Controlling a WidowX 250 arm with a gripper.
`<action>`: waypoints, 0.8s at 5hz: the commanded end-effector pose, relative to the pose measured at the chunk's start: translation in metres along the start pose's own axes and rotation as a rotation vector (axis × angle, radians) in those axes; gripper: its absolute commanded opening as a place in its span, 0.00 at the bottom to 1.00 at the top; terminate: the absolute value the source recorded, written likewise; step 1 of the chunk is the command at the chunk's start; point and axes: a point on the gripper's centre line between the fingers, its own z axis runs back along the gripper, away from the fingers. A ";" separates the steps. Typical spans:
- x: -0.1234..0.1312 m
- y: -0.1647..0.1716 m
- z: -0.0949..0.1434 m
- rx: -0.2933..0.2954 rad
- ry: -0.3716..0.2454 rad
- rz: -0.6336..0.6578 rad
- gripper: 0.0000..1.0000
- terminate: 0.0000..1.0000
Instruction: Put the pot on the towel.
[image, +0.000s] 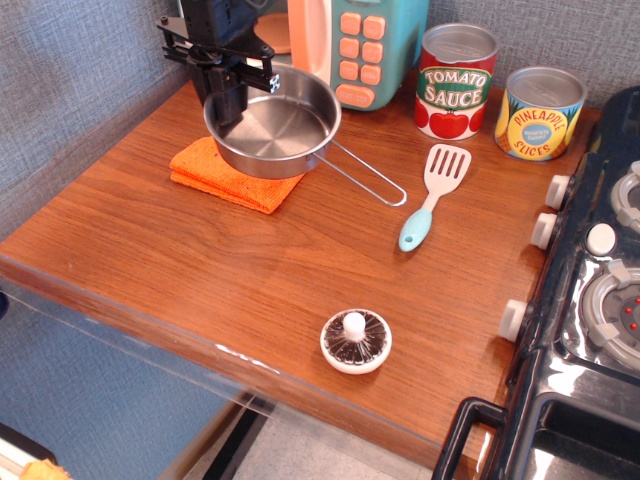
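Steel pot (275, 128): one, over one orange towel (225, 175); two cans (455, 80).

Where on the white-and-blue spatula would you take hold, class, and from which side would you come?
Grip the spatula on its blue handle, coming straight down from above. It lies flat on the table, so only the top is open. The handle is narrow enough for fingers to close across, and it points away from the cans, leaving free space around it.
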 end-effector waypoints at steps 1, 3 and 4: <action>0.010 0.019 -0.007 0.073 0.009 0.060 0.00 0.00; 0.012 0.037 -0.026 0.100 0.056 0.083 0.00 0.00; 0.015 0.046 -0.026 0.093 0.051 0.107 0.00 0.00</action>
